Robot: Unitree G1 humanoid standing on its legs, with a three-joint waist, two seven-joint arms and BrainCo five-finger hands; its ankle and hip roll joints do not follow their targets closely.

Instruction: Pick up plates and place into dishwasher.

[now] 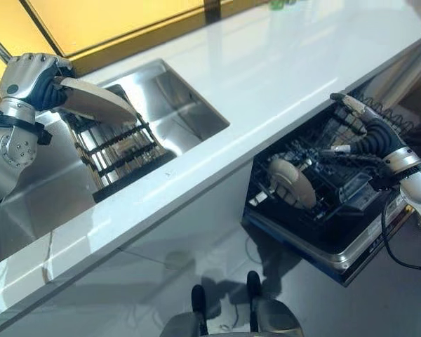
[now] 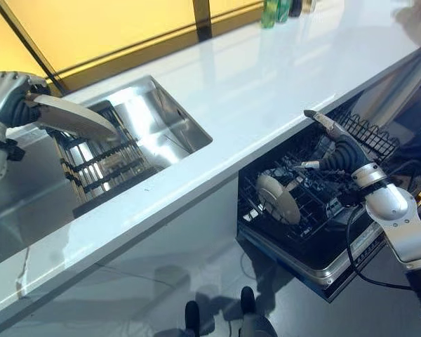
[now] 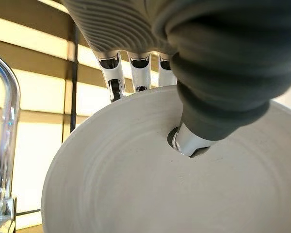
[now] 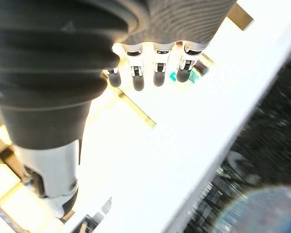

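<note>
My left hand (image 1: 35,81) is shut on a pale plate (image 1: 98,100), holding it tilted above the black dish rack (image 1: 119,151) in the steel sink (image 1: 182,105). In the left wrist view the thumb presses the plate's face (image 3: 136,184) and the fingers (image 3: 115,80) curl behind its rim. Another pale plate (image 1: 292,181) stands on edge in the pulled-out dishwasher rack (image 1: 323,203) below the counter. My right hand (image 1: 368,130) hovers over that rack's far side, fingers straight and holding nothing.
A white countertop (image 1: 281,77) runs between sink and dishwasher. A chrome tap (image 3: 5,136) stands by the sink. Green bottles (image 2: 275,10) sit at the counter's back edge. The dishwasher rack juts out over the grey floor (image 1: 161,281).
</note>
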